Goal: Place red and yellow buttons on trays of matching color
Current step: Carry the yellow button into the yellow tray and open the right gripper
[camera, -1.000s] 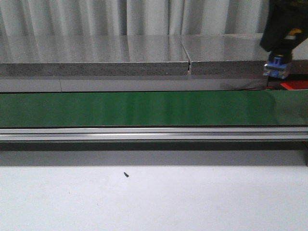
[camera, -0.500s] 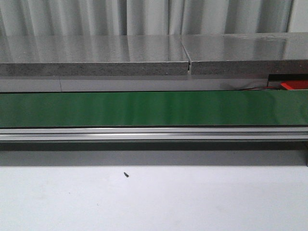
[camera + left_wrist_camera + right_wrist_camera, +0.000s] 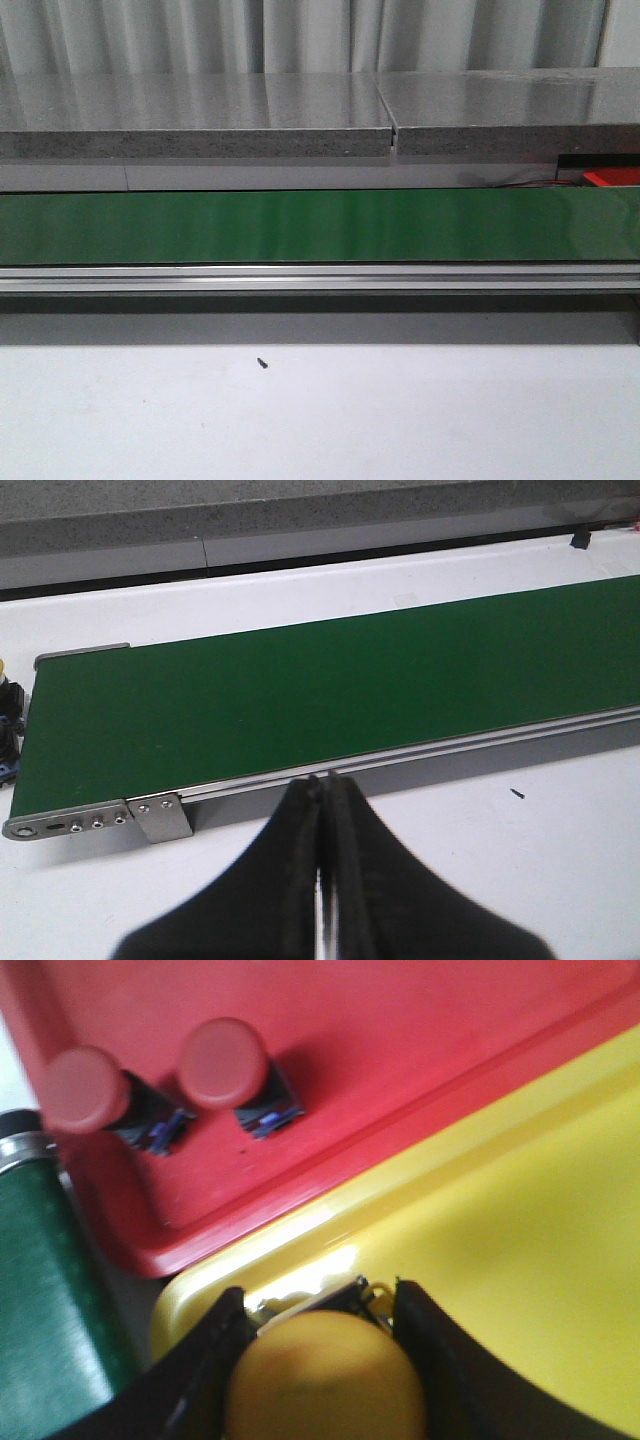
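Note:
In the right wrist view my right gripper [image 3: 318,1305] is shut on a yellow button [image 3: 325,1380], held just inside the near rim of the yellow tray [image 3: 520,1260]. Beside it lies the red tray [image 3: 400,1040] with two red buttons [image 3: 80,1088] [image 3: 222,1060] lying in it. My left gripper [image 3: 322,785] is shut with nothing in it, over the white table in front of the green belt [image 3: 330,690]. Neither gripper shows in the front view, where only a corner of the red tray [image 3: 612,178] appears at the far right.
The green conveyor belt [image 3: 300,225] runs across the table, with an aluminium rail [image 3: 300,278] along its front. Small dark and blue objects [image 3: 6,730] sit at the belt's end in the left wrist view. A tiny black screw [image 3: 262,363] lies on the white table.
Earlier my right arm showed at the front view's upper right, carrying a blue-based part. It has left that view. Nothing else on the belt or table moved.

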